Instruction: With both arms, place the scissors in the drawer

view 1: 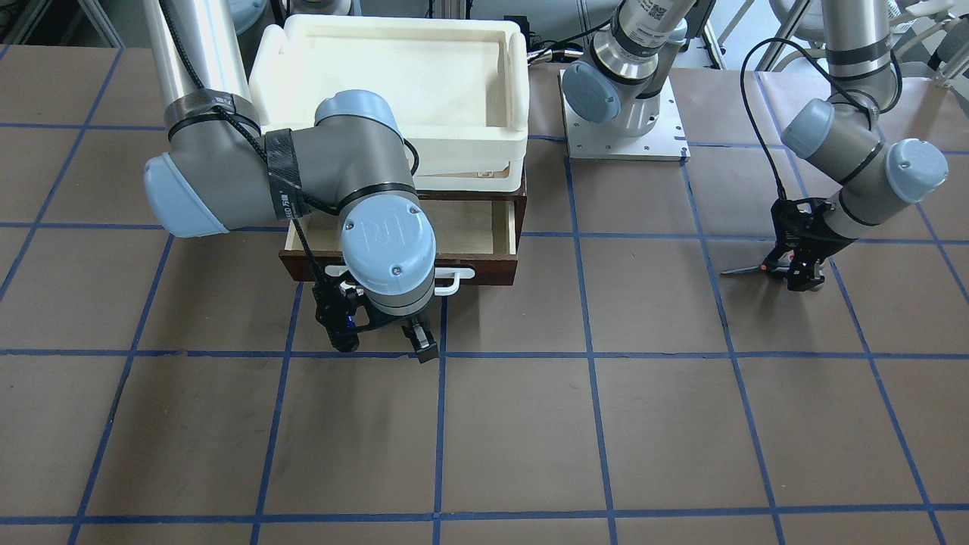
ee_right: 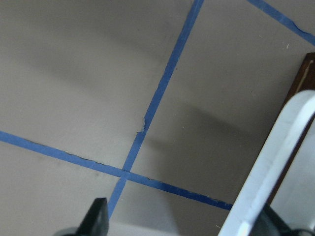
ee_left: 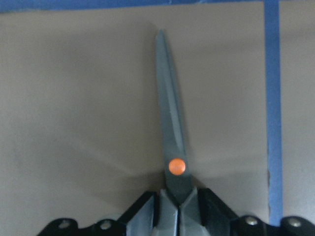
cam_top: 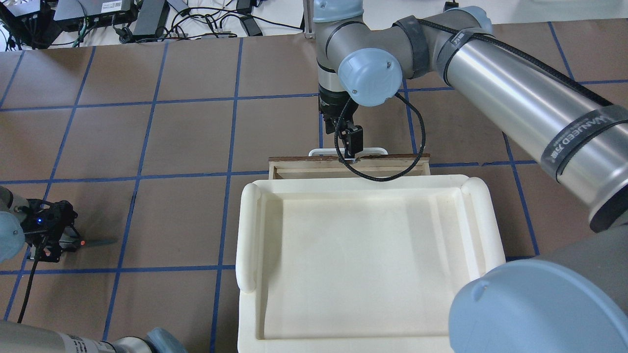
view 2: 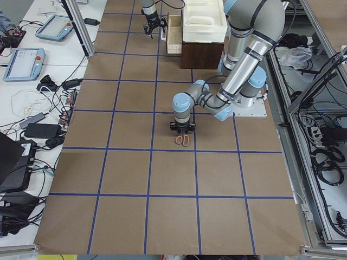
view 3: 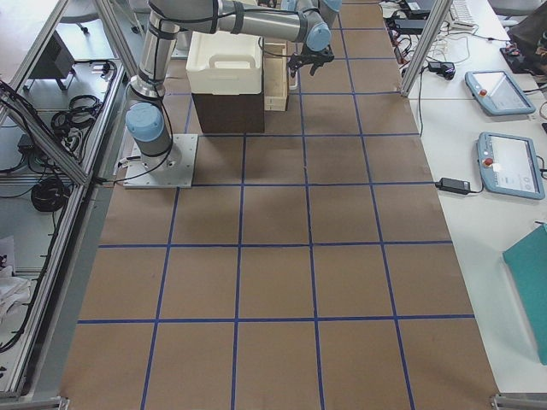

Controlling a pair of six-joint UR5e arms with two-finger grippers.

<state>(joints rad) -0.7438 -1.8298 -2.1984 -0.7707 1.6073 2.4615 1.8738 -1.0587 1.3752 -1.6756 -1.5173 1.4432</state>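
The scissors (view 1: 746, 269) lie low over the brown table at the robot's left, blades pointing toward the middle. My left gripper (view 1: 801, 280) is closing on them just behind the orange pivot, as the left wrist view shows: scissors (ee_left: 170, 128), gripper (ee_left: 178, 216). They also show in the overhead view (cam_top: 98, 241). The dark brown drawer (view 1: 484, 266) stands partly open, with its pale inside (view 1: 473, 223) showing. My right gripper (view 1: 386, 337) is open in front of the drawer, fingers either side of the white bar handle (ee_right: 275, 162).
A white foam tray (cam_top: 248, 235) sits on top of the drawer cabinet and overhangs the open drawer. The left arm's base plate (view 1: 624, 140) stands beside the cabinet. Blue tape lines grid the brown table. Cables and pendants lie on the side benches.
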